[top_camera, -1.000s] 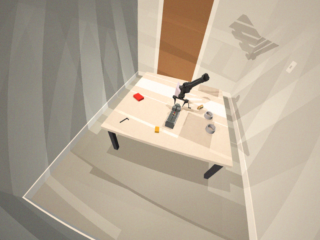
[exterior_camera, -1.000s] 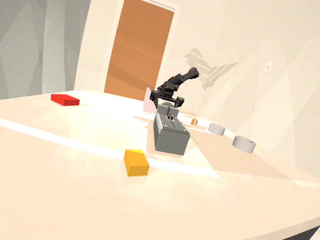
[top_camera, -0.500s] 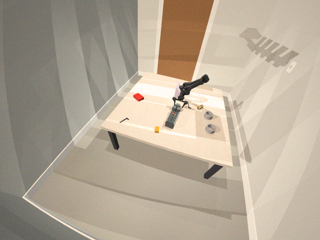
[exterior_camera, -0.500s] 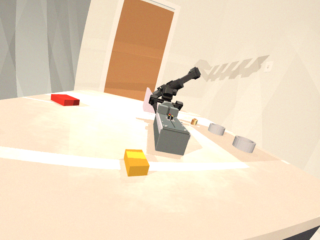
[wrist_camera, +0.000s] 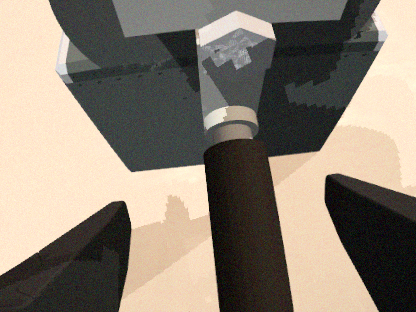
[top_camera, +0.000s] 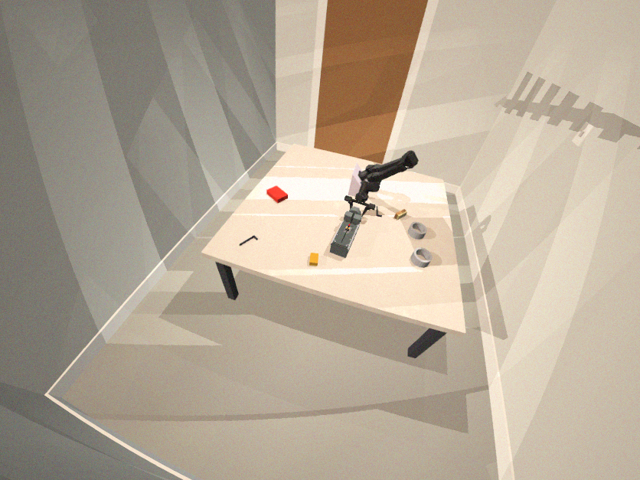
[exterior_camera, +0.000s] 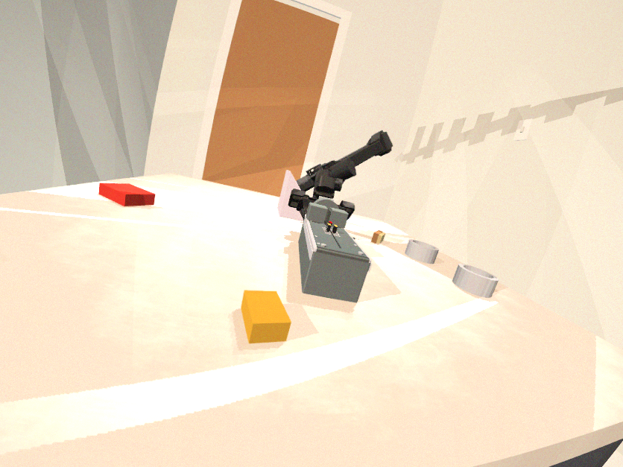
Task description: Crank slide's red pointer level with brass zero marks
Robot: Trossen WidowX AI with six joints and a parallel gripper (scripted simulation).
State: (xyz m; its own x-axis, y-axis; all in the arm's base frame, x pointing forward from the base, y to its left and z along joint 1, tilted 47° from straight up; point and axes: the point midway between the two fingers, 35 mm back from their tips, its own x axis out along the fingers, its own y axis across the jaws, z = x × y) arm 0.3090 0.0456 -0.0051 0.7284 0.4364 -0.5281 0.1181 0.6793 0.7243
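The dark grey crank machine [top_camera: 339, 248] [exterior_camera: 335, 277] [wrist_camera: 140, 123] stands on the table. Its red pointer [exterior_camera: 330, 222] shows small beside the brass zero marks [exterior_camera: 335, 229]; I cannot tell in these views whether they are level. The wrist view does not show them. The dark brown crank handle [wrist_camera: 242, 218] runs down the wrist view from its metal joint. My gripper [top_camera: 358, 210] [exterior_camera: 325, 211] [wrist_camera: 227, 201] is open at the machine's crank end. Its fingers stand on either side of the handle, with a gap on both sides.
A pale pink panel [top_camera: 353, 182] [exterior_camera: 286, 204] stands behind the gripper. A red block [top_camera: 277, 194] [exterior_camera: 121, 194] and a black angled rod [top_camera: 247, 241] lie left. A yellow block [top_camera: 313, 259] [exterior_camera: 264, 308] lies near the machine's front. Two grey rings and a small brown block [top_camera: 400, 214] [exterior_camera: 378, 237] are right.
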